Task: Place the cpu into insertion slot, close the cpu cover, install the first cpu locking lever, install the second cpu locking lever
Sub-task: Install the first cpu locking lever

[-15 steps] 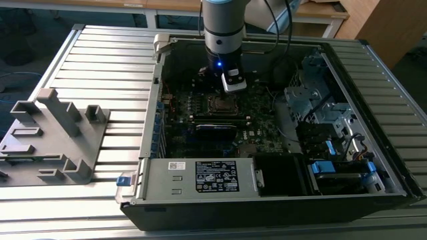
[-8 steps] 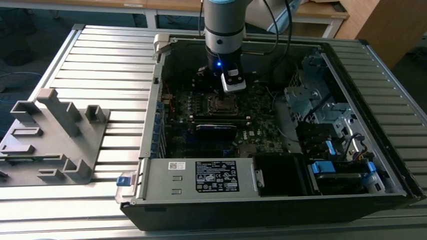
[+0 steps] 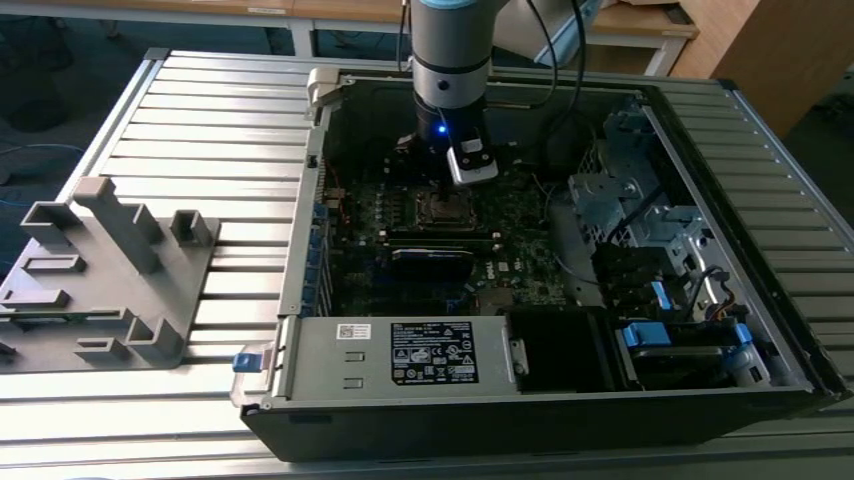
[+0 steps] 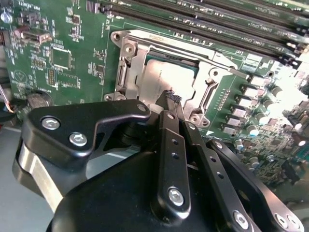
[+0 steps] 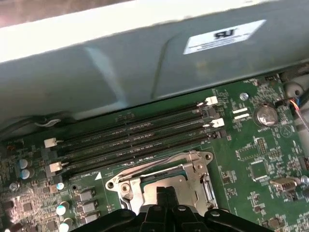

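Hovering over the slot (image 4: 166,79), the gripper (image 4: 172,98) is clenched, fingertips together, grasping nothing visible; cpu (image 4: 161,77) seated in slot, partly hidden by fingers; cover (image 4: 133,72) apparently down, levers indistinct.

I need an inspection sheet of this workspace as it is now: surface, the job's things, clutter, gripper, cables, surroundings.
Surface: ribbed grey metal table carrying an open black computer case.
Job's things: flat silver-grey cpu lies in the silver-rimmed square insertion slot; shiny metal cpu cover is down around it. Locking levers: cannot tell.
Clutter: grey plastic fixture block at the exterior view's left.
Gripper: black gripper, fingers together, tips just over the cpu.
Cables: black cables run along the arm; red and black wires beside the green motherboard.
Surroundings: wooden furniture behind.
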Robot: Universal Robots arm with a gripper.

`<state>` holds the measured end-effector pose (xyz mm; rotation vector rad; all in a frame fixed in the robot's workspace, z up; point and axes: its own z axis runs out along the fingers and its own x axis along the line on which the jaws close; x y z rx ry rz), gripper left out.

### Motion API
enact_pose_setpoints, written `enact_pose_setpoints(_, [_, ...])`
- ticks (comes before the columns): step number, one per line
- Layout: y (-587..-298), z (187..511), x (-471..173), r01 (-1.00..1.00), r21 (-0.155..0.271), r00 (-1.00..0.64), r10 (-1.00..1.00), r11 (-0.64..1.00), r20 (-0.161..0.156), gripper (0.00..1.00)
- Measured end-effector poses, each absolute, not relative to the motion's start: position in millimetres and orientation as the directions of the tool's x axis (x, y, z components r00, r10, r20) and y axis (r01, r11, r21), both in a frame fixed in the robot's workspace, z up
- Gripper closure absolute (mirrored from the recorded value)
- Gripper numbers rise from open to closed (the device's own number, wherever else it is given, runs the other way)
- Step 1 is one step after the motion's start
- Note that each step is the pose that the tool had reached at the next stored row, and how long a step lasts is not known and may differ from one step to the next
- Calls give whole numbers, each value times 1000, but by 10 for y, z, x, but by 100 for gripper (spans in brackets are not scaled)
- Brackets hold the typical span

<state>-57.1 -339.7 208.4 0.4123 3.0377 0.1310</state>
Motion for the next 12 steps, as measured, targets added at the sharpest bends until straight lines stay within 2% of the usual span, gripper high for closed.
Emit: enact_pose_setpoints(12, [-3397, 2059, -567, 133, 88, -988, 139, 987, -62, 89])
